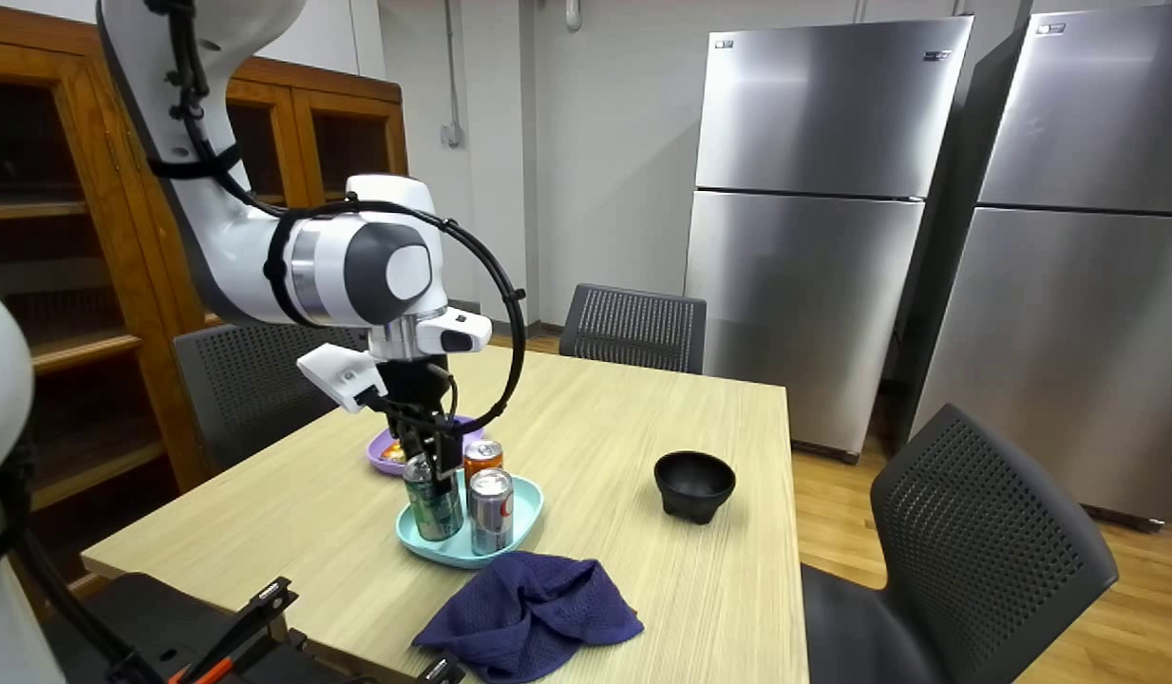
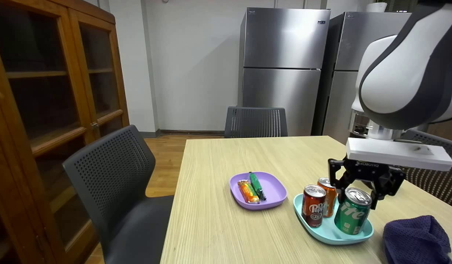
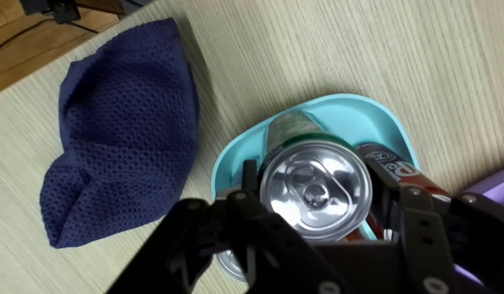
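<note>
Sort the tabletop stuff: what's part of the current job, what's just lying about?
Likely in the job:
green can, held tilted in the gripper
turquoise tray, under the can

Apparently just lying about:
Dr Pepper can, orange can and silver can, all on the tray
purple plate with a wrapped packet and a green item
dark blue cloth
black bowl

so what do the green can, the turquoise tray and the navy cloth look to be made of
Green can: metal, likely aluminium, shiny; its unpainted top is silvery with sharp glints.
Turquoise tray: probably smooth plastic, satin; even colour and soft sheen, though silicone is possible.
Navy cloth: matte woven or knitted fabric; it folds softly and shows a dimpled texture, fibre unclear.
</note>
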